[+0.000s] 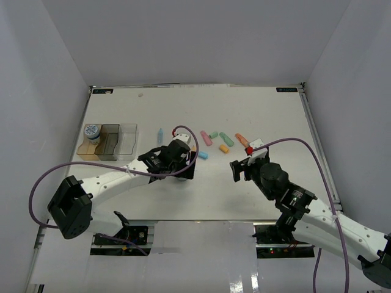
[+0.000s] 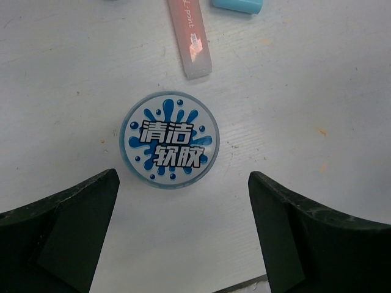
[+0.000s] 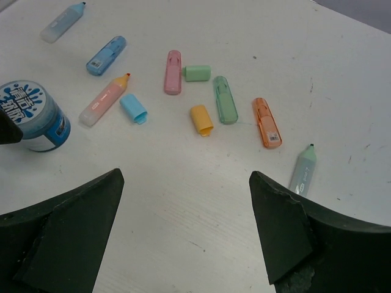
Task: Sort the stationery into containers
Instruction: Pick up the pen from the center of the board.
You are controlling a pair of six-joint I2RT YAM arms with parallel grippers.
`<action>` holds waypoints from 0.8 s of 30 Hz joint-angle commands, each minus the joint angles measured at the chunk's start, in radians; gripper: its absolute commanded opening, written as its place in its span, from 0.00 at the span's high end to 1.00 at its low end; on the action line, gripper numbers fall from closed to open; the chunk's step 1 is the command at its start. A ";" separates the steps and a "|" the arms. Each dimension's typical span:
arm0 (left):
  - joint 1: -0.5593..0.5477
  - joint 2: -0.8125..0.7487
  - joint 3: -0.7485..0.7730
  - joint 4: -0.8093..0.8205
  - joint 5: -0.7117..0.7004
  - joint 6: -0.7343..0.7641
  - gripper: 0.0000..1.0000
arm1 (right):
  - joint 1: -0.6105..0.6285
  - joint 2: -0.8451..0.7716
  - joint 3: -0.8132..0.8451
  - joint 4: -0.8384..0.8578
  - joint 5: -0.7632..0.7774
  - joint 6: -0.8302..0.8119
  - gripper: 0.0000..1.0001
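Two round rolls are accounted for. One roll [image 1: 91, 131] stands in the tan bin [image 1: 84, 154] at the left end of the container row, with the middle clear bin [image 1: 111, 146] and the end clear bin [image 1: 129, 143] beside it. The second roll [image 2: 168, 139] stands upright on the white table [image 1: 256, 110], directly under the left gripper [image 2: 182, 183]. That gripper hangs over it with its jaws set wider than the roll and nothing between them. This placement reads as lining up for a grasp, and the matching roll in the tan bin suggests the destination.

The right gripper [image 3: 186, 183] is likewise spread wide and empty. It is poised on the near side of the scattered pastel pieces and faces them, apparently placed to work that group.

Materials: the second roll is a short cylinder with a flat printed lid, a blue splash with bold characters, and a translucent blue wall. It looks smooth and rigid. The pieces are glossy plastic with rounded ends. They include a pink piece [image 3: 173, 72], a green piece [image 3: 225, 99], an orange piece [image 3: 267, 122], a mint piece [image 3: 302, 170] with a dark tip, and a stubby blue cap [image 3: 133, 108] lying loose. Most of these lie apart. The table surface is matte and lightly scuffed, and the gripper fingers are matte black wedges.
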 commanded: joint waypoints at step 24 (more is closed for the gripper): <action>-0.007 0.112 0.097 0.013 -0.145 -0.077 0.46 | -0.003 -0.082 -0.008 0.005 0.008 0.012 0.10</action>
